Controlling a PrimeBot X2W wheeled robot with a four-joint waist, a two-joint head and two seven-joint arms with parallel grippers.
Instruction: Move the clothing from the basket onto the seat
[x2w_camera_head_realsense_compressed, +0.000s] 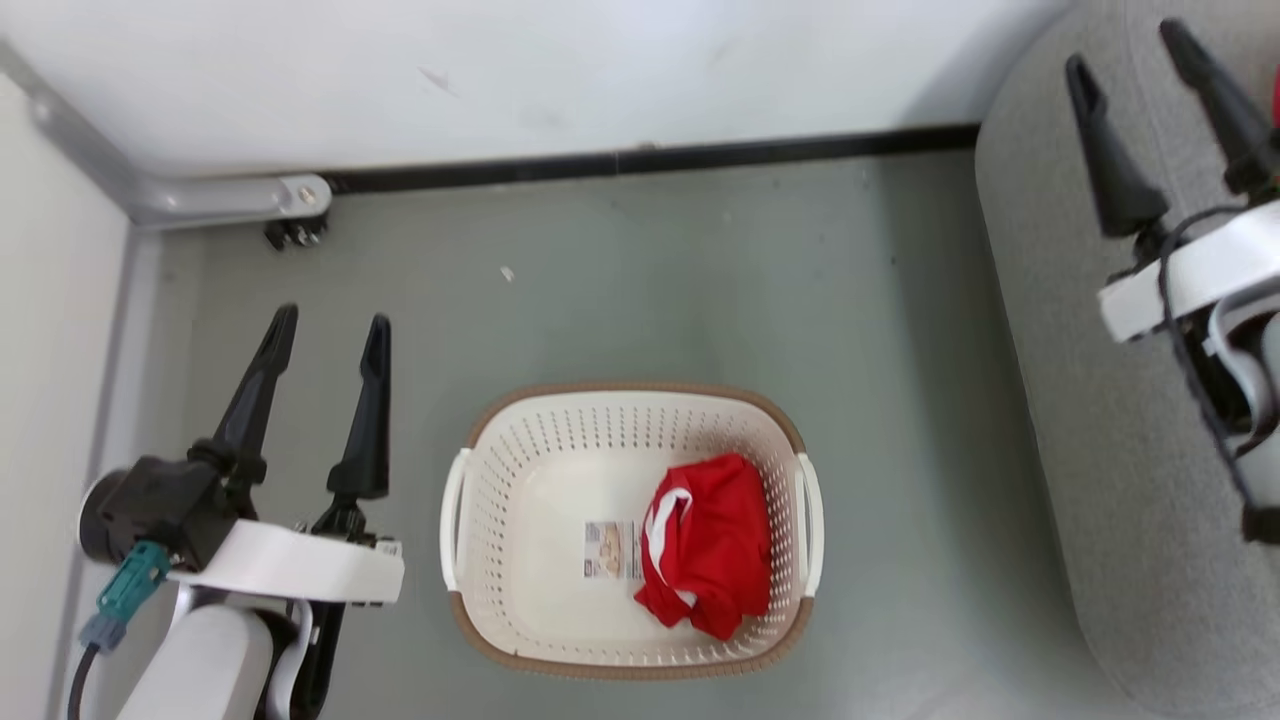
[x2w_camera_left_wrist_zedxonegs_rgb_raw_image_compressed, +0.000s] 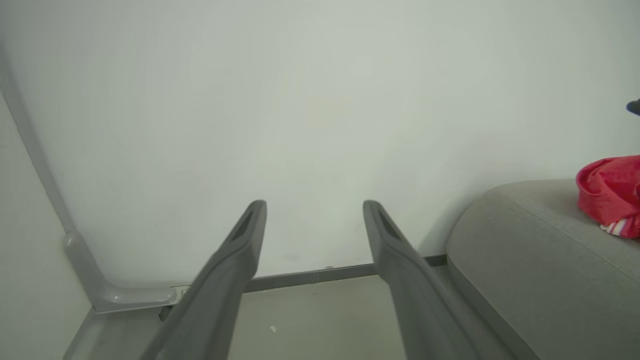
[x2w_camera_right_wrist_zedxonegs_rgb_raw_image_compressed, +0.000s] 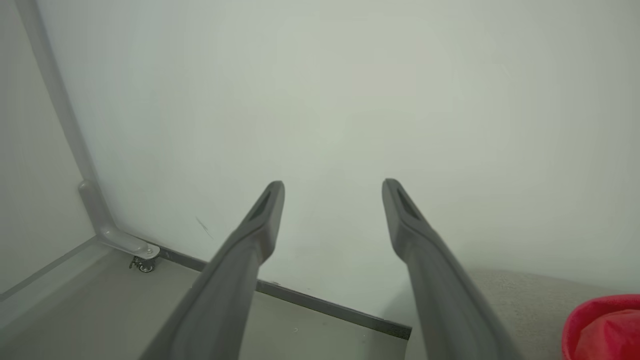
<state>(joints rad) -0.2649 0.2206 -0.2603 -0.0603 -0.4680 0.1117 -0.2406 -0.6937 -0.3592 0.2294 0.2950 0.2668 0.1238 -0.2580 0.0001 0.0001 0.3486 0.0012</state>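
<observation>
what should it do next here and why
Probably swing the right gripper from above the sofa over to the basket and lower it toward the red garment lying on the basket's right side. It and the left gripper are open and empty, and the other garment already lies on the sofa.

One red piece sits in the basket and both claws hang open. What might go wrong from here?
The red garment lies crumpled against the right wall of the basket, so a grab there might snag the perforations or drag the basket along. A pinch on just one loose fold may slip, dropping the piece on the floor short of the sofa.
</observation>
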